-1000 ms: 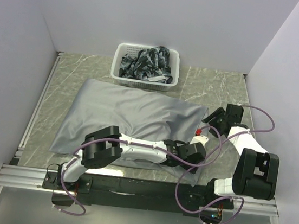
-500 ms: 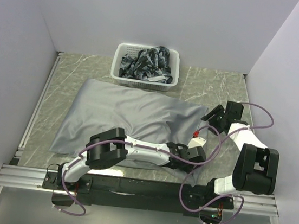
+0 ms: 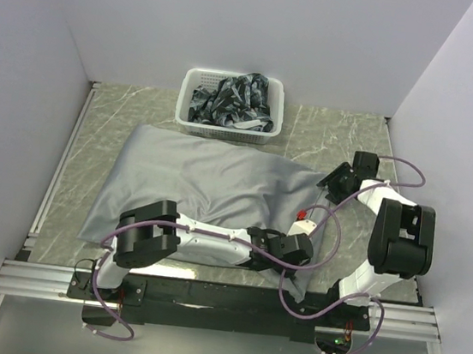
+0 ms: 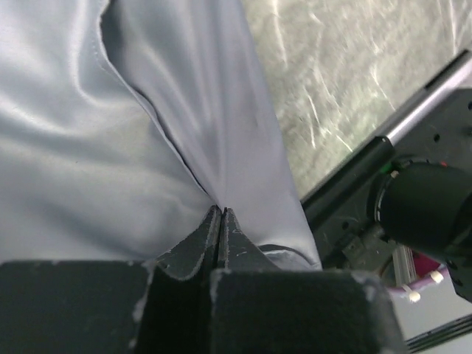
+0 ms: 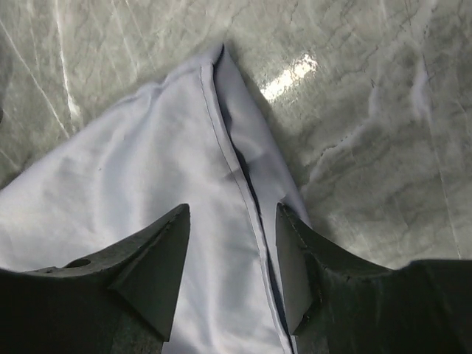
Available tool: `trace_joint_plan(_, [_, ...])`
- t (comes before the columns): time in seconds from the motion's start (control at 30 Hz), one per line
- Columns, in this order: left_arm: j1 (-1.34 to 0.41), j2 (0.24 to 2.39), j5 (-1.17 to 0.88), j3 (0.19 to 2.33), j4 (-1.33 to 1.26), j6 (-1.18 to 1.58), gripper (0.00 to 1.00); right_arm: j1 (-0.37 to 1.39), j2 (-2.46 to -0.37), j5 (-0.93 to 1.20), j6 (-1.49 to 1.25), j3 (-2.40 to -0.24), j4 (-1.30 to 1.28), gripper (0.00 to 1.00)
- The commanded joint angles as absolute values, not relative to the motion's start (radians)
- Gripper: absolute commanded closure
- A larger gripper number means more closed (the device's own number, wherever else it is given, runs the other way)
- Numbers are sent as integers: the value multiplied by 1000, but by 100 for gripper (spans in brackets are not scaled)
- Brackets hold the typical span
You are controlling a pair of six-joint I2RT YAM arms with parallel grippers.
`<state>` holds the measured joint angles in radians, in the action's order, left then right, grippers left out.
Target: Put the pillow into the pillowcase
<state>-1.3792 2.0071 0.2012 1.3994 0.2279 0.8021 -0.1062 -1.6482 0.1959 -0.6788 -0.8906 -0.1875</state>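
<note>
- The pillowcase (image 3: pixel 209 187) lies flat on the table (image 3: pixel 328 132) on the arm side of the white basket (image 3: pixel 185 97), its far edge just beside it. It looks plump.
- The pillow itself shows in no view. I judge it is inside, so what is left is to settle the open end.
- That open end is the edge right of the basket, where both grippers are.
- The left gripper (image 4: pixel 221 214) is at the mouth corner farthest from the basket. Its fingers are pressed together with the grey hem running between the tips, so it seems to pinch the fabric.
- The right gripper (image 5: pixel 232 210) hovers over the mouth corner nearer the basket. Its fingers are spread wide astride the seam and grip nothing.
- To do this well, the right gripper should come down and take only the upper layer at the hem.
- Both corners should then be drawn evenly away from the filling. A lopsided tug could twist the mouth or slip the left pinch.
</note>
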Motion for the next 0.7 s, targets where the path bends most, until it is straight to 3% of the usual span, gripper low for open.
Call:
trace_joint_plan(0.0, [-1408,1977,163,1390,187,799,99,-97,-1657,163,-695,-939,-160,44])
trace_joint_plan(0.47, [-1407,1956,160,1379,170,795,99,-92,-1812,138,-700,-1066,-179,50])
trace_joint_plan(0.53, [-1407,1951,156,1374,167,793,99,-94,-1830,130,-698,-1098,-198,55])
trace_joint_plan(0.67, [-1407,1944,149,1367,166,792,99,-95,-1844,120,-706,-1158,-230,84])
